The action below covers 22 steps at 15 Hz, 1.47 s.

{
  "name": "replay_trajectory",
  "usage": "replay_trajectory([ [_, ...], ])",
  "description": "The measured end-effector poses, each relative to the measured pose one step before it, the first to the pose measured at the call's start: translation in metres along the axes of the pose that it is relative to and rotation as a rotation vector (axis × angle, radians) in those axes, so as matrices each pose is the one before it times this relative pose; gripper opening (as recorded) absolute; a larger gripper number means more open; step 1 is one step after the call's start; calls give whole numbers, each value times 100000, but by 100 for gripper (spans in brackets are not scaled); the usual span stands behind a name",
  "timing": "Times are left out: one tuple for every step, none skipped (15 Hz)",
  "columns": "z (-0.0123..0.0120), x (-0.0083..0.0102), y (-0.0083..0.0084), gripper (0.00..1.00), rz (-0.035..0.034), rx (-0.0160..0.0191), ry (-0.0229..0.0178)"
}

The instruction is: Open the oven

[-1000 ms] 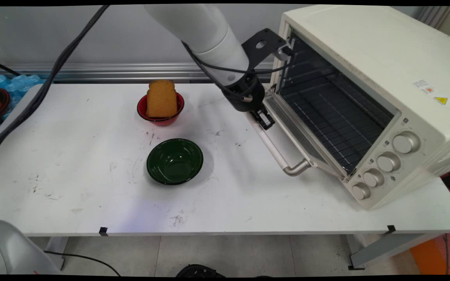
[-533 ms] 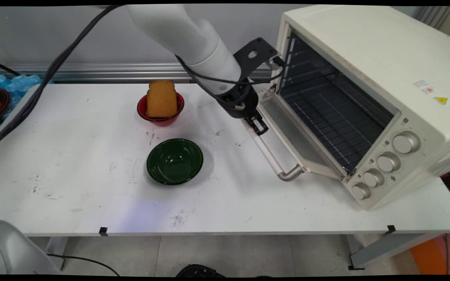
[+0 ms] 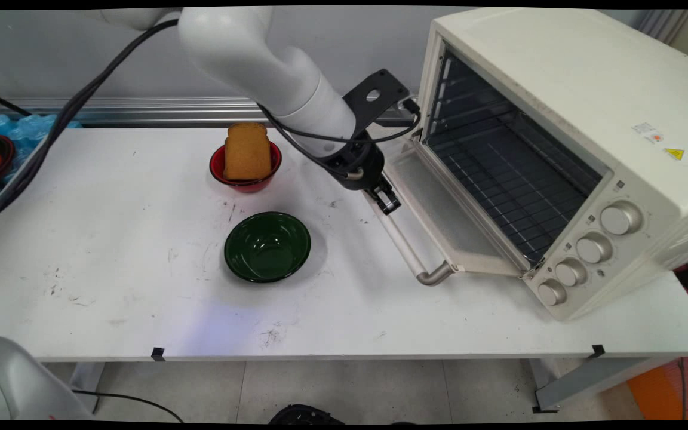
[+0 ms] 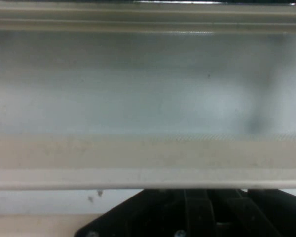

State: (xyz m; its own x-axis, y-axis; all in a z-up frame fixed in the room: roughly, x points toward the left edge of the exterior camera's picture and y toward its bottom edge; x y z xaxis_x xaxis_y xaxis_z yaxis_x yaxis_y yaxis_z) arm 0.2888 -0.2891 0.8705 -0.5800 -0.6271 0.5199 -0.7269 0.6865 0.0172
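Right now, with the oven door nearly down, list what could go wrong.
1. The pincer sits near the door handle's middle, but the hold could slip off, or the pull could twist the oven door.
2. The door is near flat over the table; pushing lower could jam the handle into it.
3. The green bowl and the red bowl holding toast lie close by; a wide arm swing could knock them.
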Motion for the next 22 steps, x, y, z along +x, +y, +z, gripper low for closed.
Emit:
replay_trajectory([
  [62,-269,-17,0,-83,71,287],
  [53,-220,-22,0,-71,64,252],
  [51,-236,-31,0,-67,108,281],
  [34,-213,-37,0,-42,92,320],
  [13,-184,-32,0,-2,58,230],
  [-2,-147,-31,0,-5,50,203],
  [-15,-161,-29,0,66,12,137],
  [-38,-230,-52,0,82,-14,173],
  [-64,-232,-46,0,211,-83,221],
  [-60,-198,-34,0,240,-111,205],
  [-42,-126,-16,0,230,-116,164],
  [-82,-239,-42,0,457,-186,275],
  [-69,-185,-29,0,458,-182,281],
  [-79,-207,-48,0,574,-198,348],
  [-80,-220,-59,0,539,-217,311],
  [-69,-192,-51,0,478,-179,219],
  [-88,-237,-79,0,520,-141,171],
  [-104,-232,-95,0,447,-109,133],
  [-96,-183,-73,0,406,-84,108],
  [-133,-192,-87,0,289,-152,187],
  [-172,-175,-97,0,196,-93,222],
  [-164,-120,-82,0,202,-25,158],
])
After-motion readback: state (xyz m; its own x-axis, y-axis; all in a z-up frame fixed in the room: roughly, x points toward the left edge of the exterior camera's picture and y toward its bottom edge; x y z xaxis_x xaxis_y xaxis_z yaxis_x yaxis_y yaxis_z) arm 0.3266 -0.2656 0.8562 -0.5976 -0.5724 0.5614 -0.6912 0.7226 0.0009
